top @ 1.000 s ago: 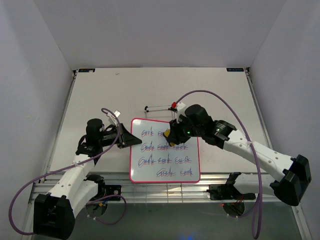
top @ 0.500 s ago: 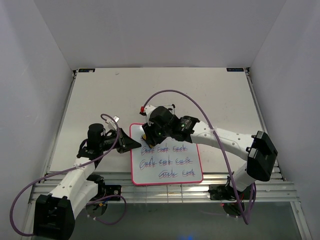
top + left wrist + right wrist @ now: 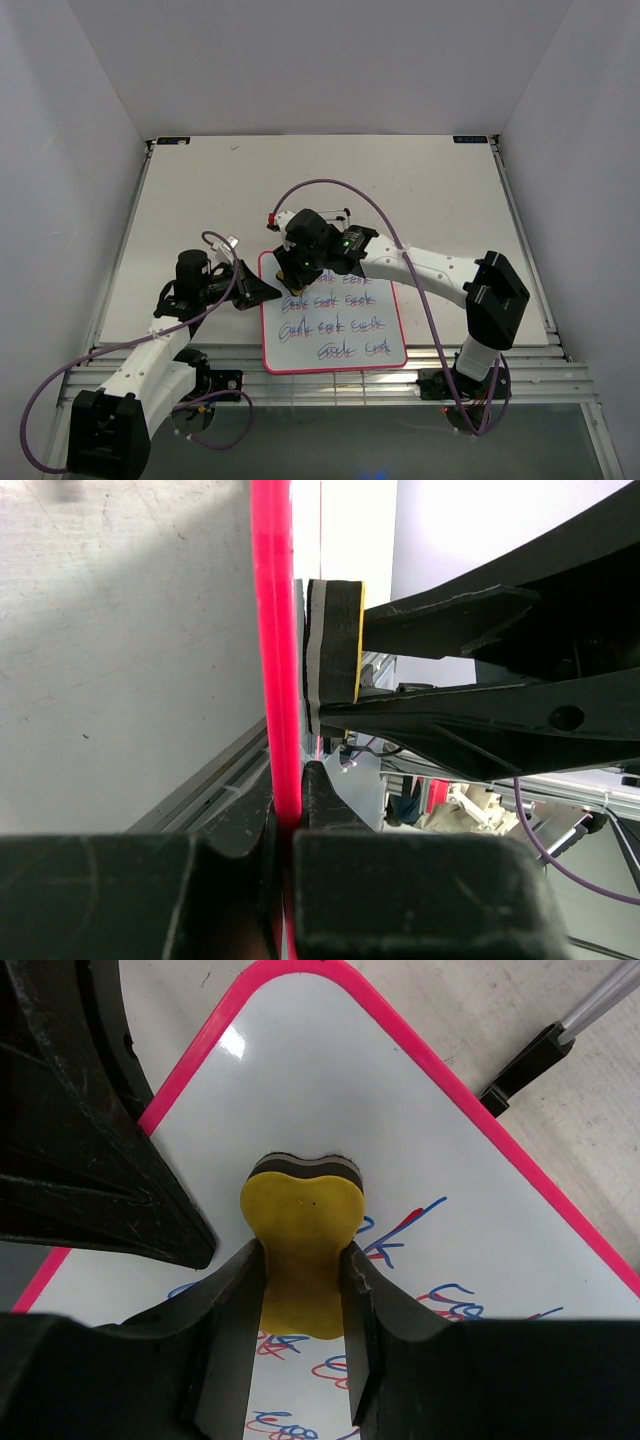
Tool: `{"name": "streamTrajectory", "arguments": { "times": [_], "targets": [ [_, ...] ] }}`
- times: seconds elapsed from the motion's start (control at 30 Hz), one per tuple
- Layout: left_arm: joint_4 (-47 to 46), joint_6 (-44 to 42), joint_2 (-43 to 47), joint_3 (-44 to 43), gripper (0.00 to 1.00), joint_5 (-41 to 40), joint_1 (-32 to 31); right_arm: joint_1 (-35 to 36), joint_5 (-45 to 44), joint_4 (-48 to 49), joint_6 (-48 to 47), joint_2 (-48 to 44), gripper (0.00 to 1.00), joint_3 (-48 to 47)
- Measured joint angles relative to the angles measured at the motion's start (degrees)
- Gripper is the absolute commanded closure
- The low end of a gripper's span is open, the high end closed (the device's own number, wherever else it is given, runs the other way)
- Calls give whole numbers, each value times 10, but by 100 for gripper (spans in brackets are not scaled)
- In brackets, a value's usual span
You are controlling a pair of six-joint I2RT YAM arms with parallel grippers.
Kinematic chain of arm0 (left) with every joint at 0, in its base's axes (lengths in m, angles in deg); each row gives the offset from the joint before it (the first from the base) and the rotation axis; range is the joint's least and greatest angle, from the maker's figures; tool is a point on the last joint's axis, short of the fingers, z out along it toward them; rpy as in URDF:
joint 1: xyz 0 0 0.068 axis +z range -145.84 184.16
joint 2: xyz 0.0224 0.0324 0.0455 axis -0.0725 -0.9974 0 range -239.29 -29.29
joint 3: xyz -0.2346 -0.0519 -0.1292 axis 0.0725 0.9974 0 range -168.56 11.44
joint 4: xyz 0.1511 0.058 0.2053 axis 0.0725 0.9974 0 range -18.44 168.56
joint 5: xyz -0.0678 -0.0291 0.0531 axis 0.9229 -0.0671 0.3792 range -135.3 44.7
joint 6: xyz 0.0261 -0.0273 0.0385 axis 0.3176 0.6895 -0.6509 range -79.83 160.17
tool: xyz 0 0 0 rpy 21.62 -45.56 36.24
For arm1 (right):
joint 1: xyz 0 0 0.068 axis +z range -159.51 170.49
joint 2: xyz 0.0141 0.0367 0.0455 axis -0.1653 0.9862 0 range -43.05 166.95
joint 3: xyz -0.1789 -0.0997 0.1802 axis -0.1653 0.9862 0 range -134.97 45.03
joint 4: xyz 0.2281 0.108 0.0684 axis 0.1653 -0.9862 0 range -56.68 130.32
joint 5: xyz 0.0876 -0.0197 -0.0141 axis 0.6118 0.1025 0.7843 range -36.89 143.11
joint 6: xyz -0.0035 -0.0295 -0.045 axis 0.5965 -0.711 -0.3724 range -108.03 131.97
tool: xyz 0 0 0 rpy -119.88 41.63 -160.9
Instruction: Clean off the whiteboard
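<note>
Whiteboard (image 3: 335,340) is held up above the counter (image 3: 200,190), near the middle of its near edge, just in front of the two arm bases. From above its outline is slightly wider than deep, so the long axis appears to run left–right. The lines of blue-red scribble follow the same direction. The board sits a little askew, its near-right corner farther back than its near-left.

Left hand (image 3: 266,288): closed on the board's left edge, with the pink frame pinched between its fingers (image 3: 322,800).

Right hand (image 3: 293,270): clamped on a yellow eraser (image 3: 300,1230), which is pressed onto the board at its far-left corner.

Change from a second ago:
- The eraser was right of centre on the top row. It is now at the left end.
- The board showed four rows of scribble. All four remain, and the far row is partly hidden.
- The right arm has swung left, its elbow drawn in from the far right.
- The board has turned slightly.
- The left hand's grip is unchanged.
</note>
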Motion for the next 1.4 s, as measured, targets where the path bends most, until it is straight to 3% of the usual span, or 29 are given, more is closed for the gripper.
{"name": "streamTrajectory", "arguments": {
  "times": [0.8, 1.27, 1.4],
  "targets": [
    [20, 9, -1, 7, 100, 5, 0, -85, 15, 20, 3, -29, 65, 93],
    [21, 8, 0, 8, 100, 7, 0, 14, 31, -37, -12, 68, 66, -91],
    [25, 6, 1, 10, 100, 10, 1, 21, 21, -48, -16, 72, 66, -98]
  ]
}}
